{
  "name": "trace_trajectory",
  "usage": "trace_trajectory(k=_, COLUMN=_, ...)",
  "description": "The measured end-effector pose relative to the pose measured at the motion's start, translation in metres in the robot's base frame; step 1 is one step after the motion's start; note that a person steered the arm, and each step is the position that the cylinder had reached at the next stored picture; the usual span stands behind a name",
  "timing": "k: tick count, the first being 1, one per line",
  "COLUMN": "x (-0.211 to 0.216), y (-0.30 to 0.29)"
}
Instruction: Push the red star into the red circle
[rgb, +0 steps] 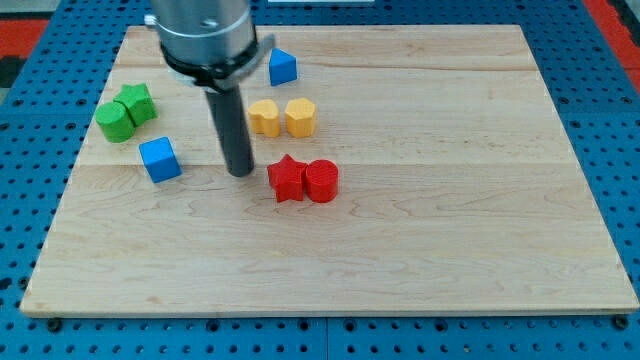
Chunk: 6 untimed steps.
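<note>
The red star (287, 179) lies near the middle of the wooden board (450, 200), and touches the red circle (322, 181) on its right. My tip (240, 172) rests on the board just left of the red star, with a small gap between them. The rod rises from there to the arm's grey body at the view's top.
A yellow heart-shaped block (264, 117) and a yellow hexagon (300, 117) sit above the red pair. A blue block (283, 67) is at the top. A blue cube (160, 159) and two green blocks (125, 111) lie at the left.
</note>
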<state>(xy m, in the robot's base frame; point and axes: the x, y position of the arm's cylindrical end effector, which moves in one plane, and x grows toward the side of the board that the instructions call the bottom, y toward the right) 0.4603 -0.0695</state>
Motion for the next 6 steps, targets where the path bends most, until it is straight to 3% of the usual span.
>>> trace_trajectory(k=1, x=-0.002, y=0.102)
trace_trajectory(k=3, x=0.021, y=0.203)
trace_trajectory(k=4, x=-0.021, y=0.141)
trace_trajectory(k=5, x=0.008, y=0.111)
trace_trajectory(k=6, x=0.023, y=0.176)
